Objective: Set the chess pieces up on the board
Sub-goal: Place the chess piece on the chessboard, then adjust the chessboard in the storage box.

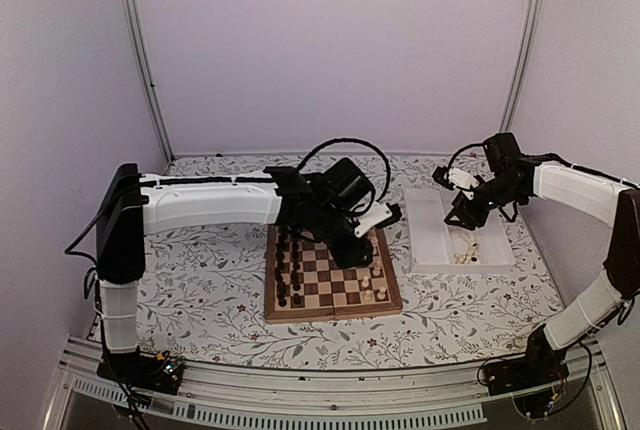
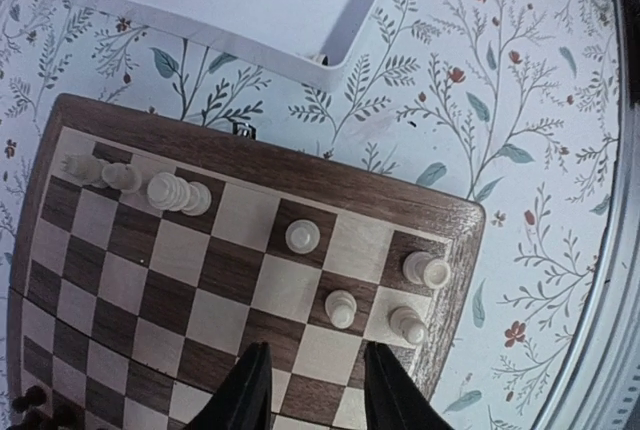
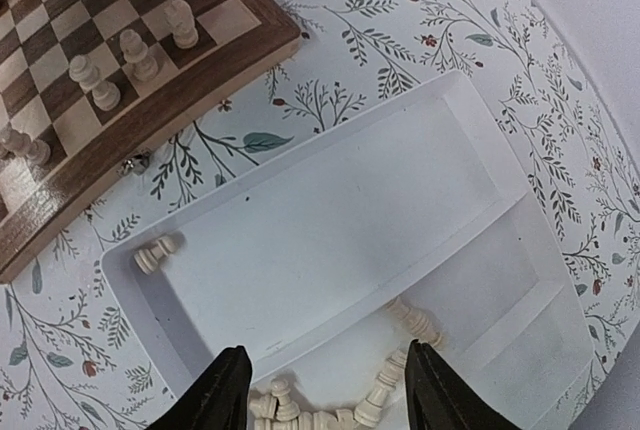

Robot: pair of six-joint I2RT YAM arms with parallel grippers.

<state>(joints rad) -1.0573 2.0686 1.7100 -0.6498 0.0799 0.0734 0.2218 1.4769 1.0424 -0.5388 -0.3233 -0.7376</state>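
Chess pieces (image 3: 378,395): pale, mostly heaped in the white tray (image 3: 330,220) just under the right hand (image 3: 327,375), which is spread wide and empty. Several stand on the board (image 2: 300,165) ahead of the left hand (image 2: 314,375), parted and empty. Step, probably: fetching. Next: descend and pinch one. The right wrist and top external views show the heap.

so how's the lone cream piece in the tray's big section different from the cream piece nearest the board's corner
The lone piece lies on its side; the corner piece stands upright. The lone piece sits in the white tray, by its wall; the corner piece is on the board, with other pieces alongside. Both are small and pale cream.
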